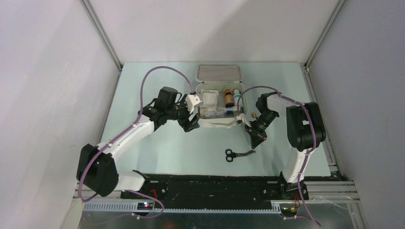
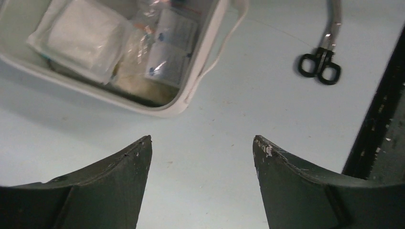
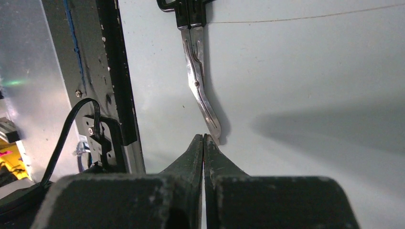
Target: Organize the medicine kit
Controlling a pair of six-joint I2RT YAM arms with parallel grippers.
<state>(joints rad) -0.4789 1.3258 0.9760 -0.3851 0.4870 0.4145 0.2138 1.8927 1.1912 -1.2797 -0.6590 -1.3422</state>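
Two arms reach over the pale green desk (image 1: 191,152), and we see the medicine kit (image 1: 220,123) lying open at the far middle of it, between them, its lid (image 1: 219,73) folded back flat on the far side. Inside the kit we make out a white gauze pack (image 2: 81,38) on the left, a few flat sachets (image 2: 169,52) beside it, and on the right a brown bottle (image 1: 229,98) with a small white bottle (image 1: 237,98) just beside it. A white strap (image 2: 229,43) loops out from the kit's near wall. The left arm (image 1: 129,133) comes in from the left, and the left jaws stand wide apart with nothing between them, hovering over bare desk just beside the kit's near left corner. The right arm (image 1: 301,126) bends in from the right, and the right jaws are pressed tight together, gripping nothing, close to the kit's near right corner. A pair of scissors (image 1: 239,153) with black handles lies flat on the desk, nearer the arm bases than the kit and apart from it, blades closed. From the right wrist the blade tip sits just beside the clenched tips; whether they touch we cannot tell. A black rail (image 1: 215,183) runs along the near edge of the desk.
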